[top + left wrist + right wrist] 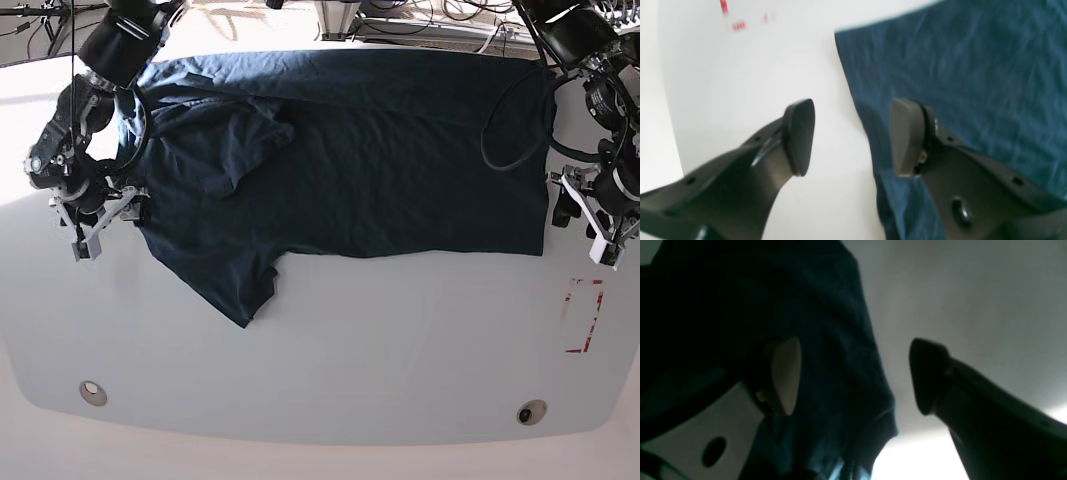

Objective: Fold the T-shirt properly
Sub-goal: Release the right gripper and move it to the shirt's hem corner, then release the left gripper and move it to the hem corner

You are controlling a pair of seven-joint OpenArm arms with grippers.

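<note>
Beside the T-shirt (380,160): red marking (583,317) (on table (350,380)).

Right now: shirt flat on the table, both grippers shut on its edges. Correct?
Not quite. The T-shirt does lie flat on the table, but both wrist views show the left gripper and right gripper open, gripping nothing.

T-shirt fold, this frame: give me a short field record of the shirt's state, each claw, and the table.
shirt: T-shirt spread across the table, one sleeve folded onto the body, the other sleeve sticking out toward the near edge
left claw: left claw open, straddling the hem edge, gripping nothing
right claw: right claw open, at the neck end, cloth between its fingers, not clamped
table: white table, red marking near the left claw
</note>
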